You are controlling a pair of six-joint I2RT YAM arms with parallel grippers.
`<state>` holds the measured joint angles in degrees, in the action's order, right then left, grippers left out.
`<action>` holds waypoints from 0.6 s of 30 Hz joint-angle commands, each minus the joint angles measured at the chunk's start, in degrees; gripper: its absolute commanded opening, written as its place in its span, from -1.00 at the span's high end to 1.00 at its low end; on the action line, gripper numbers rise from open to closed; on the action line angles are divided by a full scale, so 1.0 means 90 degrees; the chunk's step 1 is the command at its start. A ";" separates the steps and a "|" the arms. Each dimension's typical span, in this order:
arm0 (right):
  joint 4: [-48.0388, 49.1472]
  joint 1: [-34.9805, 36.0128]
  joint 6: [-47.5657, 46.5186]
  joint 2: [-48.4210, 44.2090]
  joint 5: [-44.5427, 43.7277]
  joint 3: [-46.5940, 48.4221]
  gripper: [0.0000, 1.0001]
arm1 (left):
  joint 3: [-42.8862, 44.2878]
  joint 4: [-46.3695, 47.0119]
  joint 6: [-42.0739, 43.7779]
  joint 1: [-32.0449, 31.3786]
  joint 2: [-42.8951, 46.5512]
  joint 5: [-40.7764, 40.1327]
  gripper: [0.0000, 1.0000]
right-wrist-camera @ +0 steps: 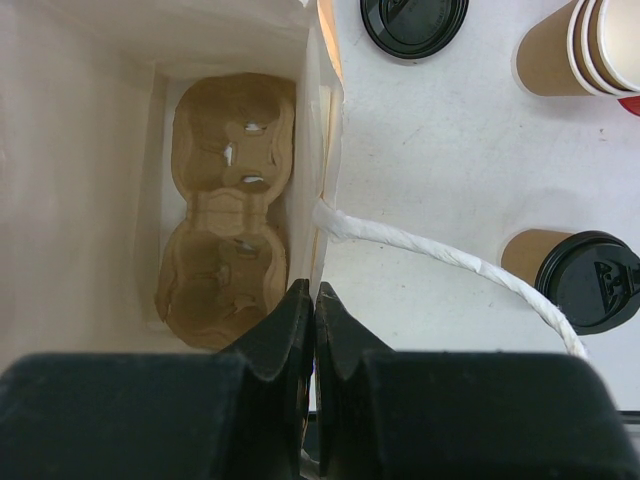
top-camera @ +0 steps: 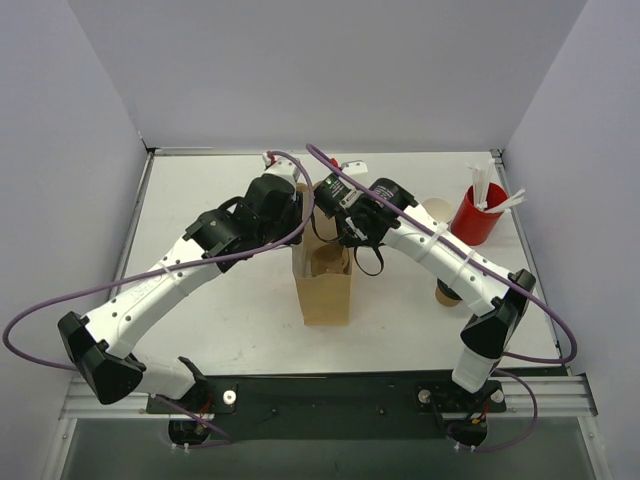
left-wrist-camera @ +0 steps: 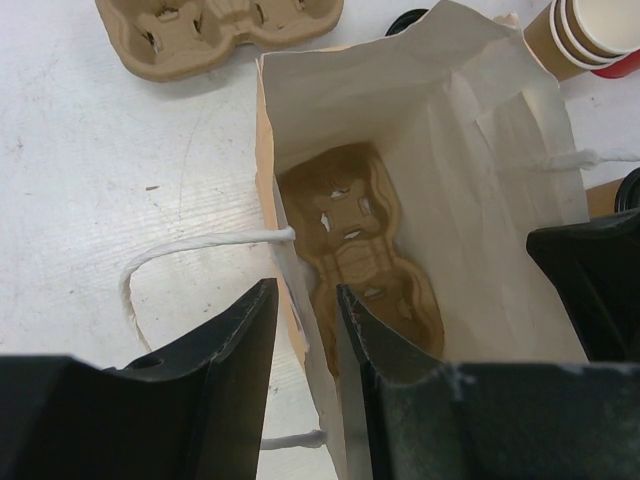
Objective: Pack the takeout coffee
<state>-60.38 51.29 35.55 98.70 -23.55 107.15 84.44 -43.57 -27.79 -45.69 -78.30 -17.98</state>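
Robot lab, a data-collection cell rather than a real café. White table [top-camera: 220,330] is boxed in on three sides by plain pale panel walls [top-camera: 320,70]. White left arm [top-camera: 150,290] and right arm [top-camera: 450,260] are bolted to a black base plate [top-camera: 320,390] on an aluminium rail [top-camera: 100,405], with purple cables [top-camera: 30,320] looping loose. Takeout gear sits like props: paper bag [top-camera: 325,295], pulp cup carrier [left-wrist-camera: 220,25], lidded kraft cup [right-wrist-camera: 585,280], red cup [top-camera: 475,225] of white sticks.

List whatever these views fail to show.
Coffee: top view, right arm covers most of it.
Bag, far rim: top view, under left arm and right arm.
Cup stack: both wrist views, frame edge cuts it; count unclear.
Loose lid: right wrist view, top edge crops it.
Spare carrier: left wrist view, top edge crops it.
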 commanded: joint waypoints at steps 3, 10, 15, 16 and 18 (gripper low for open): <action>-0.0127 -0.0064 -0.0014 -0.0009 -0.0127 0.0155 1.00 | -0.0007 -0.0032 0.0100 0.0038 -0.0137 0.0356 0.20; -0.0127 -0.0132 -0.0024 0.0020 -0.0118 0.0135 1.00 | 0.0070 -0.0158 0.0226 0.0038 -0.0381 0.0357 0.56; -0.0137 -0.0171 -0.0053 -0.0029 -0.0108 0.0116 1.00 | 0.0314 -0.0373 0.0363 0.0038 -0.0489 0.0347 1.00; -0.0156 -0.0181 -0.0063 -0.0058 -0.0060 0.0135 1.00 | 0.0382 -0.0393 0.0354 0.0028 -0.0499 0.0357 1.00; -0.0253 -0.0133 -0.0063 -0.0087 -0.0010 0.0329 1.00 | 0.0567 -0.0481 0.0334 -0.0030 -0.0470 0.0415 1.00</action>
<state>-60.42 49.91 35.53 98.91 -23.46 107.15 85.27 -45.30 -26.00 -45.65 -82.24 -15.33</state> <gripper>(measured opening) 0.002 0.024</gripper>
